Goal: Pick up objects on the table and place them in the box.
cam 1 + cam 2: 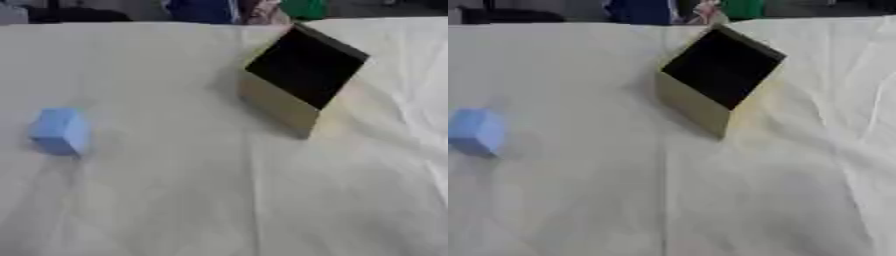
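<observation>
A light blue block (pixel 59 131) lies on the white cloth at the left side of the table. An open cardboard box (pixel 282 103) with a dark inside stands at the upper middle, turned corner-on toward me; nothing can be made out within its dark opening. The block is well apart from the box, to its lower left. Neither of my hands shows in either view.
The table is covered by a wrinkled white cloth (pixel 219 200), with folds along the right side. Beyond the far edge are dark blue (pixel 199 10) and green (pixel 304 8) shapes.
</observation>
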Tool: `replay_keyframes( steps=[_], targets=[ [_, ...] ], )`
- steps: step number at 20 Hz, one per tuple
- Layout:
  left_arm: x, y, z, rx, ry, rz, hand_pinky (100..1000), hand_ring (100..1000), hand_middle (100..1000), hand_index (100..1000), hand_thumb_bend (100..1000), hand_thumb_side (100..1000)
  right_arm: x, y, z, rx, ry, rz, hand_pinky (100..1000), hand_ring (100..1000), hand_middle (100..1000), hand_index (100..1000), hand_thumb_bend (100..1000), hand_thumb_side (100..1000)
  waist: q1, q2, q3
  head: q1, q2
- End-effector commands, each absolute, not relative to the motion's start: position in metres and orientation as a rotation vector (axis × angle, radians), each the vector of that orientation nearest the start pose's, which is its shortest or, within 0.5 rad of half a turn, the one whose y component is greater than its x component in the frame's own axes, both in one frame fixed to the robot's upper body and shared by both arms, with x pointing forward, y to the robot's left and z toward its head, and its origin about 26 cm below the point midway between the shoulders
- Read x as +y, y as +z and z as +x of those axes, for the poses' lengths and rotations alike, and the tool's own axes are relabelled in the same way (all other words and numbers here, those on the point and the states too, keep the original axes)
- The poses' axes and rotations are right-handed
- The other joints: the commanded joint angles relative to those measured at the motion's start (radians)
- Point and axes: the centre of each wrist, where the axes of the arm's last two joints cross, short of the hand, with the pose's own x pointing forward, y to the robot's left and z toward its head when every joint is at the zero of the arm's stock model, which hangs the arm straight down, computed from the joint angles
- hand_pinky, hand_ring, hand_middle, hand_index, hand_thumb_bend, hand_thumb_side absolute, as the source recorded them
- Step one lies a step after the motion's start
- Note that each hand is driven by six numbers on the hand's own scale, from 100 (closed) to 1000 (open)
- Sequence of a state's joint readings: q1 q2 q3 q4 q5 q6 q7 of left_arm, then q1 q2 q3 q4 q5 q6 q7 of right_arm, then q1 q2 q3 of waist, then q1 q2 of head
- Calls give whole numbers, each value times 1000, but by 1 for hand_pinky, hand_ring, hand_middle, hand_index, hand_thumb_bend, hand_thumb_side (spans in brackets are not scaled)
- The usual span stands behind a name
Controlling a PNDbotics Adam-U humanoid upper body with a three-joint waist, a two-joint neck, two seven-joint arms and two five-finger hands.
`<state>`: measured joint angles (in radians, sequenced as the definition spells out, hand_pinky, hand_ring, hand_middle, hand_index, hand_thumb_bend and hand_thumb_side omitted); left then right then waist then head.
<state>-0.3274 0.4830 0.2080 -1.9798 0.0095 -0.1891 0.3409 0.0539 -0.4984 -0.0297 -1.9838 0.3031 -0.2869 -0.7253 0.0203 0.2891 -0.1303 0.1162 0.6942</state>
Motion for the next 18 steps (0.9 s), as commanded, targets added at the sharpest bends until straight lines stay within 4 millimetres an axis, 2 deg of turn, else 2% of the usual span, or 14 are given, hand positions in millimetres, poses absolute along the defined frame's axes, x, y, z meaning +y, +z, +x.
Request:
replay_keyframes(
  steps=[1,7,12,18],
  targets=[
    [332,252,291,-2606,9,606,888,832,696,855,134,915,-327,131,251,-2390,11,-952,640,768,586,719,100,809,1,-11,0,-1,10],
    [333,258,290,-2613,-28,631,889,833,701,858,135,911,-326,130,251,-2387,14,-956,640,768,585,719,100,809,2,-9,1,-6,11],
    [336,281,291,-2608,-197,742,888,831,707,859,139,890,-327,129,250,-2382,19,-960,640,768,586,719,100,808,3,-19,6,-3,18],
    [346,304,301,-2538,-399,931,887,831,717,858,145,863,-328,129,249,-2378,28,-958,640,767,586,719,100,808,4,-27,9,4,22]
  ],
)
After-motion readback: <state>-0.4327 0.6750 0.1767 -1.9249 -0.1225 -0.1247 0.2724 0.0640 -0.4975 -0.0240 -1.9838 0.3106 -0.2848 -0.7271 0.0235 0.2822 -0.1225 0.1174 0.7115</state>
